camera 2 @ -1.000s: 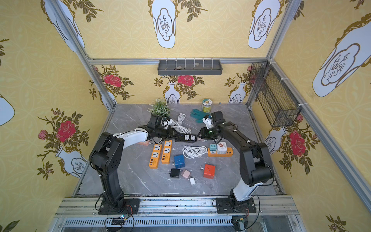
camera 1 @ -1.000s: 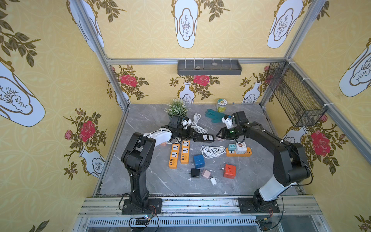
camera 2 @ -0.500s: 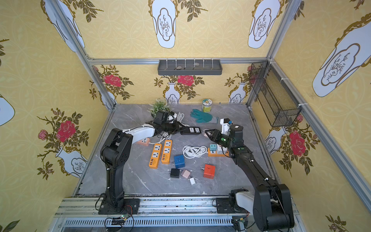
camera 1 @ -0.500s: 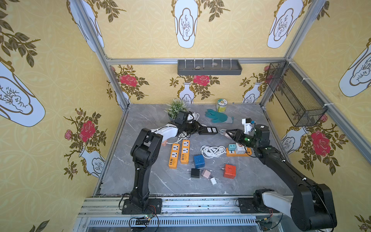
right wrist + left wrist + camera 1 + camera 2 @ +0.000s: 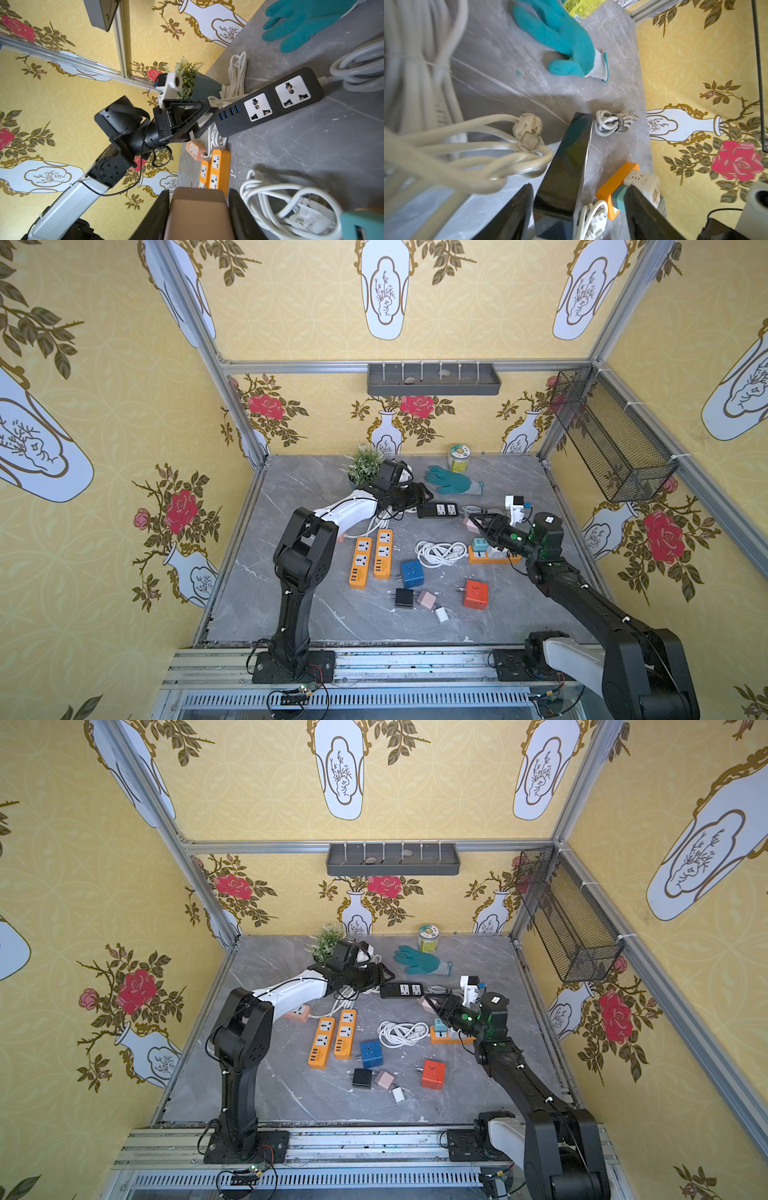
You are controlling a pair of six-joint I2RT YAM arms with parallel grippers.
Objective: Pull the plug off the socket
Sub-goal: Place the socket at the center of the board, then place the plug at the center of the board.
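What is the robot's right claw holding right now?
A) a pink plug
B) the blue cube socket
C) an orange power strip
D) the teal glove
A: in the right wrist view the right gripper is shut on a pink plug, with a finger pressed on each side of it. The teal glove lies apart from it.

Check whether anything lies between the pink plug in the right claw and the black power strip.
A loop of white cable does. The pink plug sits clamped in the right claw, clear of the black power strip; the white cable lies on the table between them.
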